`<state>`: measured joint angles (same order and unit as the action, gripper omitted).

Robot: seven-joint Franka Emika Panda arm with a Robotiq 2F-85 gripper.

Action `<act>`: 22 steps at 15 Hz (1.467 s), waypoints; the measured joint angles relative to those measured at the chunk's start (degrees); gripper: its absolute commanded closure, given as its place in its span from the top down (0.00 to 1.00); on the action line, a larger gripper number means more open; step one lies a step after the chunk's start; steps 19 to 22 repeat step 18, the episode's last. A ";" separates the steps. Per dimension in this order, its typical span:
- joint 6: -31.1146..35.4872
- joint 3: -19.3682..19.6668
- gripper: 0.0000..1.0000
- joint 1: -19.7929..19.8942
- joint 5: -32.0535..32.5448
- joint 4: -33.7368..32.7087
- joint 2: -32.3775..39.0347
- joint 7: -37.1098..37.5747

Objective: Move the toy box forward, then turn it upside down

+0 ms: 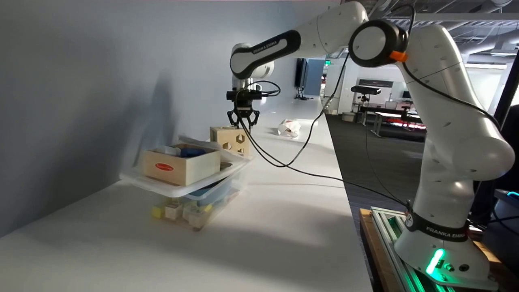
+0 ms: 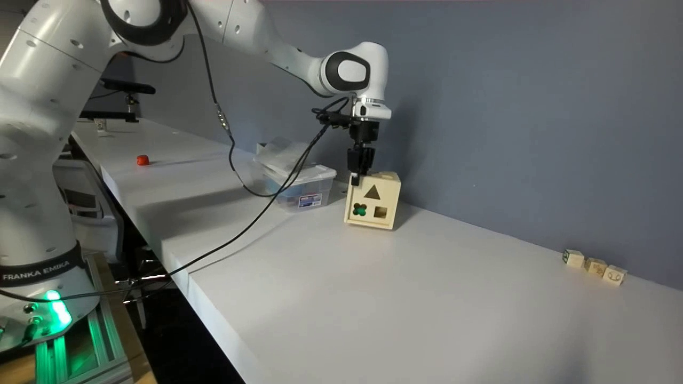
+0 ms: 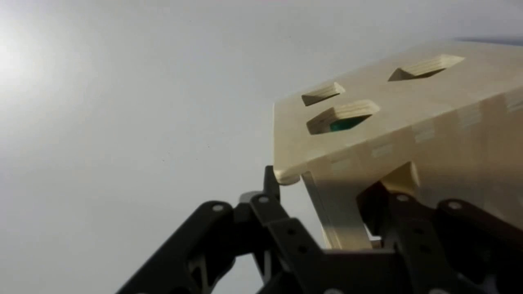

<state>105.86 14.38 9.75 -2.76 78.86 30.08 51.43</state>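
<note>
In an exterior view, at the left, a clear plastic tub point(image 1: 221, 211) stands on the white table point(image 1: 279, 231). On its lid point(image 1: 136, 177) there is an open wooden box point(image 1: 202, 167) with a red oval label point(image 1: 164, 166). To the right and behind, partly hidden, is the toy box point(image 1: 232, 138), a light-tan cube with dark cut-outs. Above its right part is the gripper point(image 1: 244, 128), directed downward. Next come a black cable point(image 1: 285, 165), hanging in a loop, and a crumpled white thing point(image 1: 289, 128) with some red. The robot arm point(image 1: 438, 69) occupies the right side.

In an exterior view, the order begins with the arm, then a small red object point(image 2: 142, 160) on the table, then the tub. After it is the toy box, near the wall point(image 2: 507, 133), showing a triangle, a clover and a square in one face. Whether its bottom touches the table, I cannot tell. Well apart, at the far right, three small blocks point(image 2: 596, 266) lie beside the wall.

In the wrist view, the finger point(image 3: 271, 183) at the left is outside the edge of the toy box. Something green point(image 3: 345, 123) shows inside a cut-out. The finger at the right enters another cut-out. The fingers appear clamped on this edge of the toy box, although the contact inside is hidden.
</note>
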 measured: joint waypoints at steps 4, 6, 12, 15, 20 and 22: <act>-3.76 0.28 0.71 -0.78 0.58 -5.83 4.50 12.94; -6.37 0.35 0.81 -1.06 0.73 -8.02 5.69 18.30; -6.86 0.92 1.00 -0.85 0.49 -10.09 3.85 24.61; -6.15 1.22 1.00 -0.58 0.05 -9.96 1.57 24.08; -5.50 0.76 1.00 -0.12 -0.02 -7.35 -1.99 14.50; -5.50 0.76 1.00 -0.12 -0.02 -7.35 -1.99 14.50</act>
